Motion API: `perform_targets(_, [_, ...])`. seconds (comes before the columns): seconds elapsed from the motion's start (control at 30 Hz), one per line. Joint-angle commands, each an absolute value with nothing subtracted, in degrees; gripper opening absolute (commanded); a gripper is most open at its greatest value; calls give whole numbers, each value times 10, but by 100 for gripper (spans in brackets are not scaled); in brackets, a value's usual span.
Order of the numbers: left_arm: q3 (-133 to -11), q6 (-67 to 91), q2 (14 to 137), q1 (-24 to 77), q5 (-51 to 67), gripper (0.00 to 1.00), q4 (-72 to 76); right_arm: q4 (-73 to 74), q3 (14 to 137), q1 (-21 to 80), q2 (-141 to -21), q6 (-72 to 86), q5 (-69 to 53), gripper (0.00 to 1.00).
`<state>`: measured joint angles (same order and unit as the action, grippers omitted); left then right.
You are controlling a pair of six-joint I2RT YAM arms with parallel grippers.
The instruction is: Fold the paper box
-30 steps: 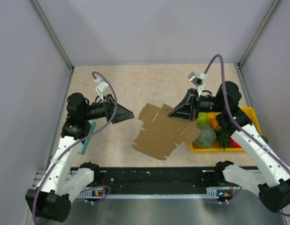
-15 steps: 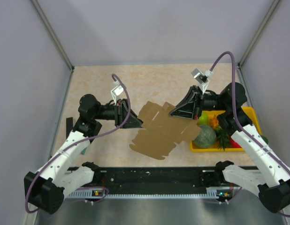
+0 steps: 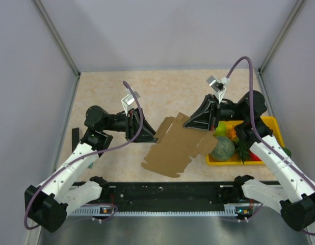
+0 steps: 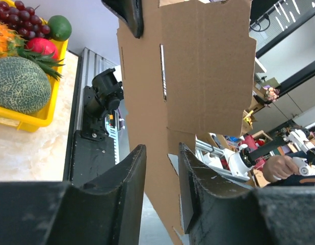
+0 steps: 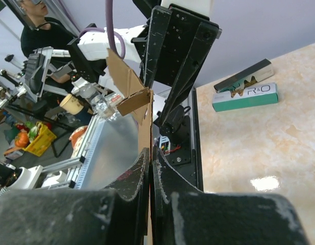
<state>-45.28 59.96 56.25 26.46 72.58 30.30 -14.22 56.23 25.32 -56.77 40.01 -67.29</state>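
Observation:
The paper box is a flat brown die-cut sheet, held tilted above the table's middle. My right gripper is shut on its far right edge. In the right wrist view the sheet runs edge-on out of the closed right gripper. My left gripper is at the sheet's left edge. In the left wrist view the sheet passes between the open fingers of the left gripper, with a gap still showing beside it.
A yellow tray with a melon and other fruit sits at the right, close under the right arm; it also shows in the left wrist view. A teal-and-white packet lies at the table's left edge.
My left arm has moved a short way right, up to the sheet, and its jaws now straddle the left edge. The sheet's left side has lifted and tilted. The right gripper has kept its hold.

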Motion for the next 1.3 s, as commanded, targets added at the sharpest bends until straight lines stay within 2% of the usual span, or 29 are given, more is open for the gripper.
perform_targets(0.0, [-483,596,559,280,718,35,328,-190,561,250,-567,410,-658,0])
perform_targets(0.2, [-489,577,552,287,723,41,306,-190,561,249,-567,413,-645,0])
perform_targets(0.33, [-501,530,546,288,715,40,239,-208,557,249,-568,425,-640,0])
perform_targets(0.63, [-503,518,545,300,697,44,225,-213,549,250,-568,440,-623,0])
perform_targets(0.77, [-505,504,549,304,688,33,209,-218,549,256,-568,442,-624,0])
perform_targets(0.9, [-518,486,551,304,684,29,186,-214,549,265,-568,434,-631,0])
perform_targets(1.13, [-532,407,514,302,684,58,84,-186,548,265,-562,415,-624,0])
perform_targets(1.2, [-527,410,503,295,688,60,88,-186,549,265,-562,417,-629,0])
perform_targets(1.27, [-525,412,489,280,687,56,87,-191,550,265,-563,417,-634,0])
